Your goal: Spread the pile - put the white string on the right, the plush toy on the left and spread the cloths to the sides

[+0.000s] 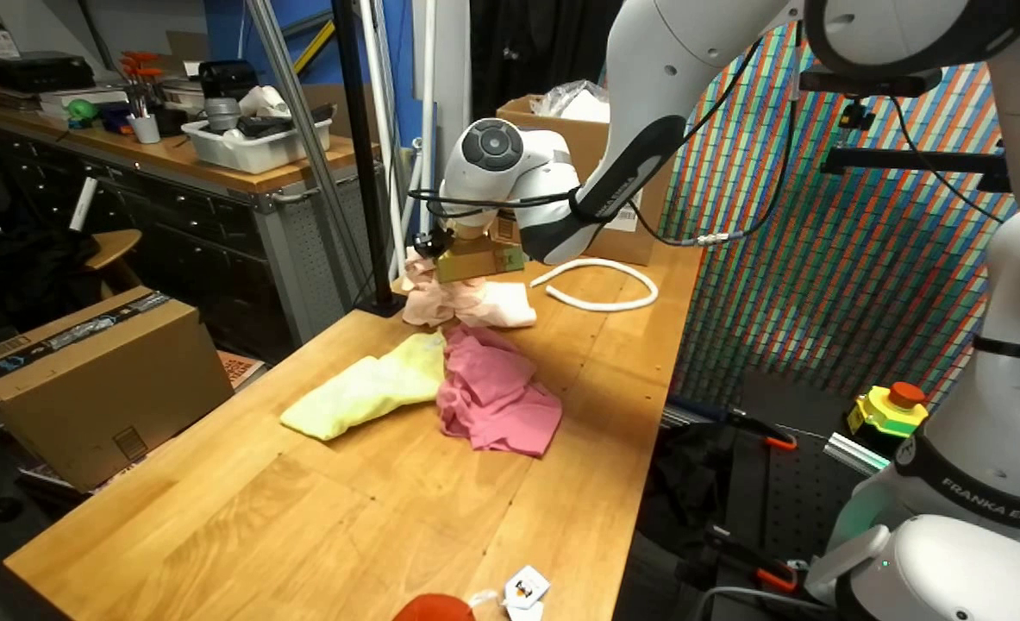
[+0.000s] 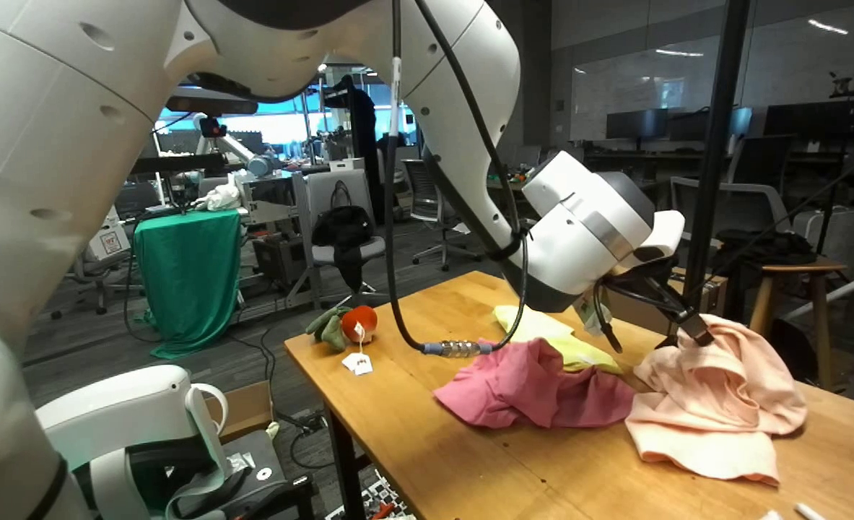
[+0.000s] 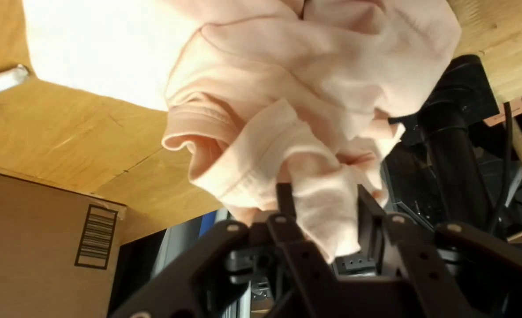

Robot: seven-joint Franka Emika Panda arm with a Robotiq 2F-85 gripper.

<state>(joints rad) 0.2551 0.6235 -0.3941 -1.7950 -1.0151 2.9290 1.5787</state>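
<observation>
On the table (image 1: 320, 517), string (image 1: 600, 306) and a cloth (image 2: 722, 412) toward one end, two touching cloths (image 1: 484, 388) mid-table, plush toy (image 2: 358, 319) at the opposite end

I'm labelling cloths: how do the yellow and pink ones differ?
In an exterior view, the yellow cloth forms a long, fairly smooth strip, while the pink cloth bunches in folds. The yellow cloth is paler than the pink cloth. Both lie on the table.

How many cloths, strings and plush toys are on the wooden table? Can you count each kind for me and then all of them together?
Cloths: 3 (yellow cloth, pink cloth, peach cloth)
Strings: 1 (white string)
Plush toys: 1 (red-orange plush toy)
Total: 5
</observation>
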